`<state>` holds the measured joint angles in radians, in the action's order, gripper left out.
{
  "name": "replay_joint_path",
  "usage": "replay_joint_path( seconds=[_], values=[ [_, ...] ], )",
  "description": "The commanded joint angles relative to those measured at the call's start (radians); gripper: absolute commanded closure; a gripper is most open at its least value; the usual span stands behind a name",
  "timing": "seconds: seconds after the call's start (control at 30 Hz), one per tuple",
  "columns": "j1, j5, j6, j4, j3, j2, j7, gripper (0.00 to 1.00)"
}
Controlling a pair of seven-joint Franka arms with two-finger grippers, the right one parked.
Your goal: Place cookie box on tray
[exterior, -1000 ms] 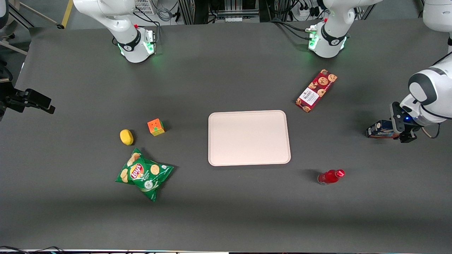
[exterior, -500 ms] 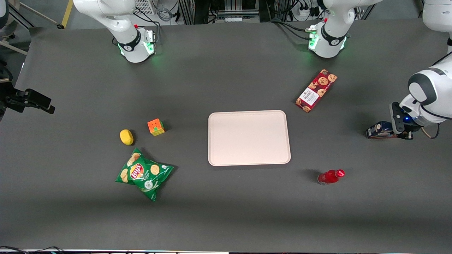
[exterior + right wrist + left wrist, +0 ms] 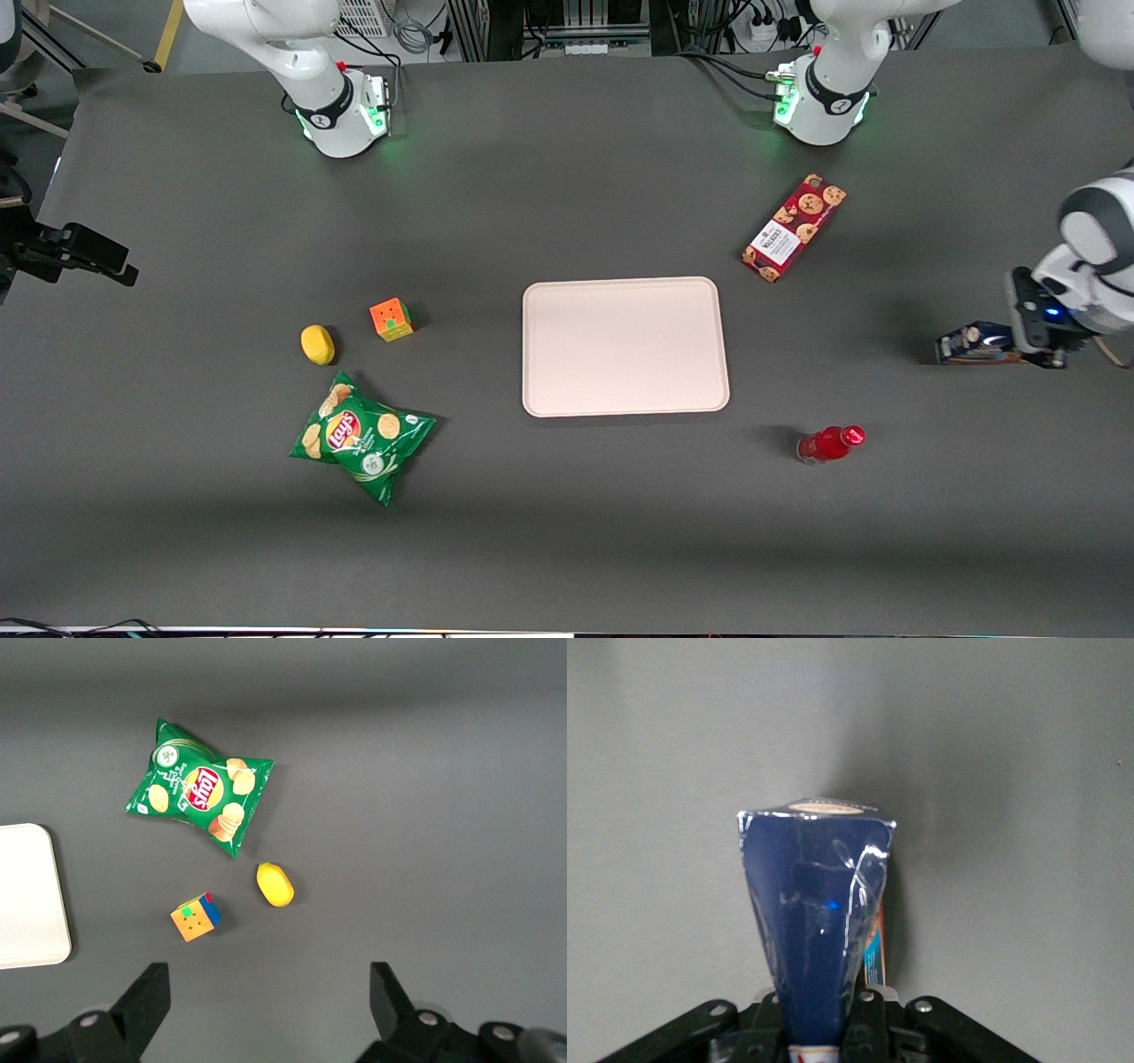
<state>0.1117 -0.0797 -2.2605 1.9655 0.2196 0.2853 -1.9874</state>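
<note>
Front view, parked-arm end first: green crinkly Lay's chip bag (image 3: pixel 361 436) lay nearest the camera, yellow lemon-shaped fruit (image 3: pixel 317 344) and orange puzzle cube (image 3: pixel 392 319) just above it. Mid-table sat the large flat pale pinkish-cream tray (image 3: pixel 625 346) with rounded corners, nothing on it. Red cardboard chocolate-chip cookie box (image 3: pixel 794 227) lay farther from the camera, red plastic bottle (image 3: pixel 830 443) nearer.

At the working arm's end, the dark blue rectangular cookie box (image 3: pixel 973 344) was well apart from the tray. The left gripper (image 3: pixel 1038 341) was clamped on one end of it; wrist view showed the cookie box (image 3: pixel 819 912) running straight out from between the fingers.

Judgement on the step: a carry to the tray. The grip sits at one end of a long carton, so expect droop or swing. Lift enough to clear the rim, move slowly, keep the line between the red box and the bottle, set it flat inside the rim, then release.

Hard to make out: whether the box was off the table or resting on it. The gripped end and fingertips were hidden, and the arm was cut off at the frame edge.
</note>
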Motion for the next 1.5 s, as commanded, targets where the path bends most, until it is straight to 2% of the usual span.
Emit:
replay_joint_path(
  seconds=[0.0, 0.23, 0.37, 0.63, 0.73, 1.03, 1.37, 1.47],
  values=[
    [-0.013, -0.017, 0.215, -0.213, 0.004, -0.018, -0.005, 0.97],
    [-0.015, -0.002, 0.461, -0.451, 0.004, -0.020, 0.067, 0.98],
    [-0.014, 0.003, 0.545, -0.546, 0.004, -0.018, 0.087, 0.98],
    [-0.015, 0.015, 0.608, -0.590, 0.003, -0.020, 0.197, 0.98],
    [-0.023, 0.017, 0.663, -0.590, -0.048, -0.032, 0.353, 0.98],
    [-0.023, 0.052, 0.748, -0.590, -0.288, -0.080, 0.941, 0.98],
    [-0.024, 0.054, 0.771, -0.582, -0.497, -0.097, 1.591, 0.97],
    [-0.024, 0.054, 0.774, -0.570, -0.561, -0.097, 1.833, 0.97]
  ],
)
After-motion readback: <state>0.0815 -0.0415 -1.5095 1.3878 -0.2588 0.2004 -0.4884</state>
